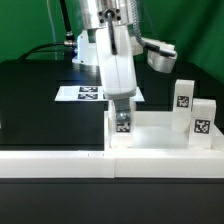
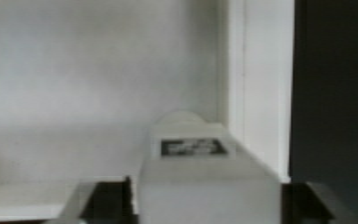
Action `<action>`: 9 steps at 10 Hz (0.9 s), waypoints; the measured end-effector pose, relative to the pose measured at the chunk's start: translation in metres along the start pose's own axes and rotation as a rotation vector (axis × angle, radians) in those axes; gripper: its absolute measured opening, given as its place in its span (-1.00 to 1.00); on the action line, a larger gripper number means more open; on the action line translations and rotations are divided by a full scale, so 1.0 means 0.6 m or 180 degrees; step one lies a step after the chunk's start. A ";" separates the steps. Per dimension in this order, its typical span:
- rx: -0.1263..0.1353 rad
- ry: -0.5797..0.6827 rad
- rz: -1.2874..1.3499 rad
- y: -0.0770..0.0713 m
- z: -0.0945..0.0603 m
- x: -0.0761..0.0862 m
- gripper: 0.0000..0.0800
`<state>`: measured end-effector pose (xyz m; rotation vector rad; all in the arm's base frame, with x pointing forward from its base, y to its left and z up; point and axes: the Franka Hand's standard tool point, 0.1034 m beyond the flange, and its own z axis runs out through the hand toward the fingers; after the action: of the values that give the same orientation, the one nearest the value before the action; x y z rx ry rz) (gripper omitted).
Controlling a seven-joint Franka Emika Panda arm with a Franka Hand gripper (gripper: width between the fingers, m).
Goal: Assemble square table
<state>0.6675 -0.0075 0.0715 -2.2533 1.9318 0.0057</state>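
My gripper (image 1: 121,110) is opening around a small upright white leg (image 1: 123,122) with a black-and-white tag and is letting go of it. The leg's lower end is at the white square table top (image 1: 165,138), near the top's corner on the exterior view's left. I cannot tell whether it touches. In the wrist view the leg (image 2: 201,160) fills the gap between the two dark fingers (image 2: 108,202) of the gripper (image 2: 206,208), with the white top (image 2: 87,90) behind it. Two more tagged legs (image 1: 183,95) (image 1: 203,119) stand on the top's side at the exterior view's right.
The marker board (image 1: 92,93) lies on the black table behind the arm. A long white bar (image 1: 60,160) runs along the front edge. The black table surface (image 2: 336,90) lies next to the top's rim.
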 end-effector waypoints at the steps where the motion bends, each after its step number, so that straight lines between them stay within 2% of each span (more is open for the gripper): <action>1: -0.0034 -0.0018 -0.0467 -0.003 -0.002 -0.007 0.38; 2: -0.0055 -0.0035 -0.0967 -0.017 -0.012 -0.012 0.55; 7: -0.0098 0.0005 -0.2160 -0.014 -0.011 -0.003 0.62; 9: -0.0298 0.0123 -0.3458 -0.012 -0.014 0.001 0.62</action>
<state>0.6738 -0.0080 0.0805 -3.0392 0.5090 -0.0870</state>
